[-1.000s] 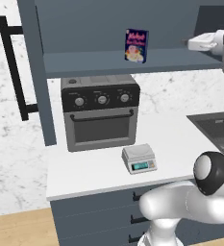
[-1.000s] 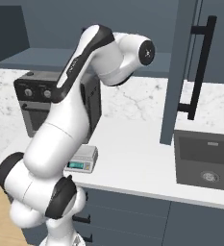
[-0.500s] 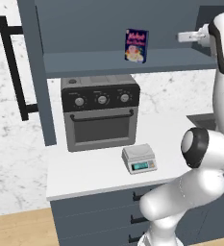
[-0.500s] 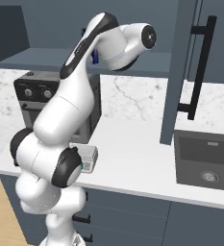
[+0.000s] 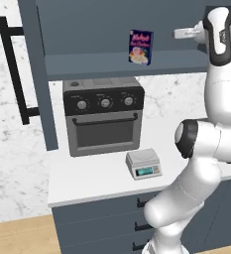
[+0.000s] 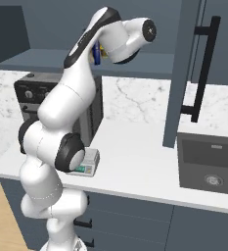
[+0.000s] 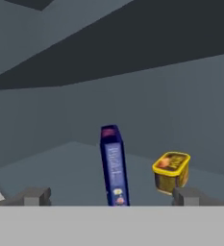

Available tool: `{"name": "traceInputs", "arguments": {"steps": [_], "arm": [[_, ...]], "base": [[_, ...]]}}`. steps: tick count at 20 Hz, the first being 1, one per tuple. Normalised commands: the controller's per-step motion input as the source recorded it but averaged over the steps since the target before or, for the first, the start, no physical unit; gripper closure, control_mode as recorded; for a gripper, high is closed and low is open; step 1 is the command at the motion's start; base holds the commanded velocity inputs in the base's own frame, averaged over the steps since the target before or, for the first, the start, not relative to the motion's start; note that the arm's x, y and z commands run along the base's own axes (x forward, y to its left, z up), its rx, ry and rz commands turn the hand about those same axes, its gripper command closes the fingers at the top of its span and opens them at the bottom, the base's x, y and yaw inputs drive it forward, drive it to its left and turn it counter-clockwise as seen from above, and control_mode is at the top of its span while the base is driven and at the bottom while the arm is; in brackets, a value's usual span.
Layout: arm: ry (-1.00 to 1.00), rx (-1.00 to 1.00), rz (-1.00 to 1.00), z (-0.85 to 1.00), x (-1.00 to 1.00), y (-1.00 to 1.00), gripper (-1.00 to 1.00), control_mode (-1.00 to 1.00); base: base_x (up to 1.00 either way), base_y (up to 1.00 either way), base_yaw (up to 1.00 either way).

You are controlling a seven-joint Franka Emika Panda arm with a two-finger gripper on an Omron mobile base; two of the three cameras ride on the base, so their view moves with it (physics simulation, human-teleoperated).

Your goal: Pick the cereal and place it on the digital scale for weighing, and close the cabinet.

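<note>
While the pincer (image 7: pixel 111 196) is held wide open and empty, level with the cabinet (image 5: pixel 112 30) shelf, the cereal (image 7: pixel 114 166) is seen edge-on between its tips. The reach is judged underway; a straight advance is called for, clear of the yellow tub (image 7: pixel 171 171).

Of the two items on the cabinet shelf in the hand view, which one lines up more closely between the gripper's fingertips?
The cereal, the tall dark blue box seen edge-on, stands about midway between the fingertips; the yellow tub sits off toward one fingertip.
</note>
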Motion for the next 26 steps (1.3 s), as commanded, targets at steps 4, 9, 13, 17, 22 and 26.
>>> {"name": "traceInputs", "arguments": {"steps": [4, 9, 13, 17, 22, 26], "arm": [[0.00, -0.04, 0.00, 0.00, 0.23, 0.38, -1.00, -1.00], [0.01, -0.06, 0.00, 0.00, 0.12, 0.46, -1.00, -1.00], [0.10, -0.01, 0.04, 0.00, 0.43, 0.03, -1.00, -1.00], [0.00, 0.00, 0.00, -0.03, 0.32, 0.12, -1.00, -1.00], [-0.02, 0.00, 0.00, -0.07, 0.10, 0.31, -1.00, -1.00], [0.00, -0.02, 0.00, -0.10, 0.14, 0.34, -1.00, -1.00]], "base": [[0.00, 0.00, 0.00], [0.00, 0.00, 0.00], [0.00, 0.00, 0.00], [0.00, 0.00, 0.00], [0.00, 0.00, 0.00], [0.00, 0.00, 0.00]]}}
